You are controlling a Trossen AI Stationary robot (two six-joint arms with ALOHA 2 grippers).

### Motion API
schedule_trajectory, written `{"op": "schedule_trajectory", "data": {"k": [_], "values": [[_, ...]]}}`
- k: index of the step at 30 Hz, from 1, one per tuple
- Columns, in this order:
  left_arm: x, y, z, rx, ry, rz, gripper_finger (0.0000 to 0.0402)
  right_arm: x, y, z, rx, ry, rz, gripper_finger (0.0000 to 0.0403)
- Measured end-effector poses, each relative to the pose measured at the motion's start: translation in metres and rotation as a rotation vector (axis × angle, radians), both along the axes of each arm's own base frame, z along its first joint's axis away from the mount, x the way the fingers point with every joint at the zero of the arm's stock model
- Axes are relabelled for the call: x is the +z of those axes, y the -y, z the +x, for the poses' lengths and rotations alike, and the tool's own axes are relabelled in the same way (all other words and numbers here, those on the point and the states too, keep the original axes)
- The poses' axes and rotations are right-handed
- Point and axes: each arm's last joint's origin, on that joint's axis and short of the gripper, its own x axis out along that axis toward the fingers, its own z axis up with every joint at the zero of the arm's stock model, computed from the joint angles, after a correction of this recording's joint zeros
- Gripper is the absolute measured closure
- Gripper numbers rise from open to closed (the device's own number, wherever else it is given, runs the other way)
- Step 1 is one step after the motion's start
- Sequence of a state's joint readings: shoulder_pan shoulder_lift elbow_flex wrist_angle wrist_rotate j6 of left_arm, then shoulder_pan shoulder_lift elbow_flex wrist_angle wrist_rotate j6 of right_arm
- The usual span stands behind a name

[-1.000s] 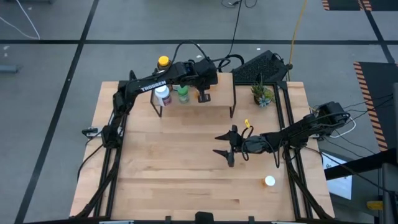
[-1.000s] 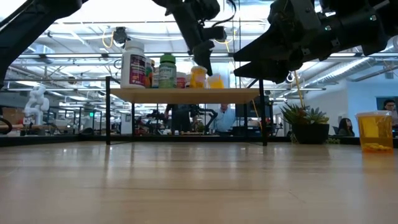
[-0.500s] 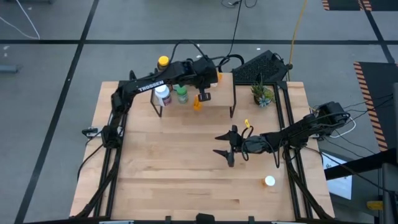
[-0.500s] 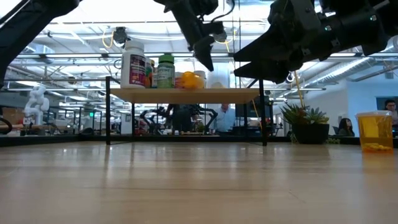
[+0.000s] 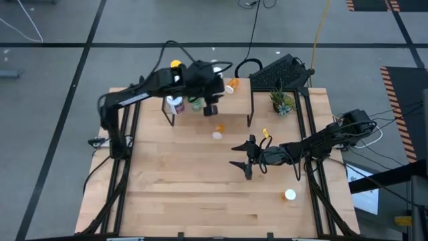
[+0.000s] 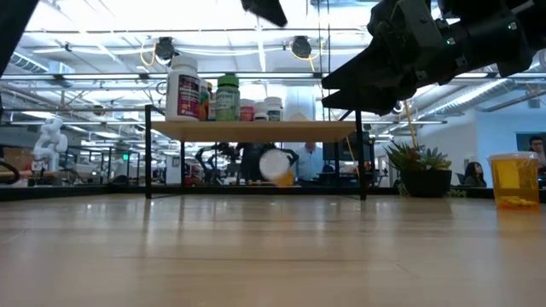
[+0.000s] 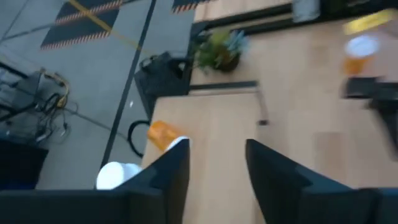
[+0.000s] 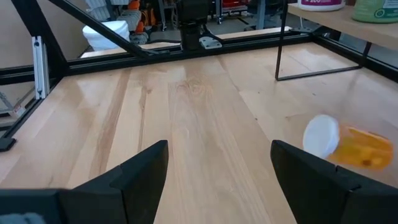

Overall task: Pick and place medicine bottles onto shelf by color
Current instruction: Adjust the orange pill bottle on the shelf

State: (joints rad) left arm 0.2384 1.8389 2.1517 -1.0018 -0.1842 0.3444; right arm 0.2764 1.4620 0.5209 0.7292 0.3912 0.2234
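Note:
The shelf stands at the table's far side. On its left part stand a white bottle and a green bottle. An orange bottle lies on its side at the shelf's far edge. Another orange, white-capped bottle is in mid-air, falling, just in front of the shelf, also seen in the low view. A third orange bottle stands near the table's right front. My left gripper hovers open high above the shelf. My right gripper hangs open over mid-table.
A small potted plant stands right of the shelf at the far right. A yellow-capped bottle shows beyond the shelf's far left. Bare tabletop lies left of and in front of my right gripper.
An orange bottle that stood on the shelf beside my left gripper has tipped over the shelf's near edge and fallen; it is still in mid-air in front of the shelf. My left gripper has gone up, almost out of the low view.

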Motion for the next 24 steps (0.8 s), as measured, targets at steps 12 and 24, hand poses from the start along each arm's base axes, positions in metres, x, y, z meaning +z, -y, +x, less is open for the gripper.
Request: {"op": "schedule_trajectory", "data": {"k": [12, 24], "values": [[-0.052, 0.077, -0.01, -0.069, -0.224, -0.099, 0.0193, -0.006, 0.003, -0.002, -0.077, -0.059, -0.042, 0.0126], [-0.146, 0.121, -0.032, -0.017, -0.158, -0.064, 0.0192, 0.047, 0.03, 0.005, -0.169, -0.015, -0.373, 0.0126]]}}
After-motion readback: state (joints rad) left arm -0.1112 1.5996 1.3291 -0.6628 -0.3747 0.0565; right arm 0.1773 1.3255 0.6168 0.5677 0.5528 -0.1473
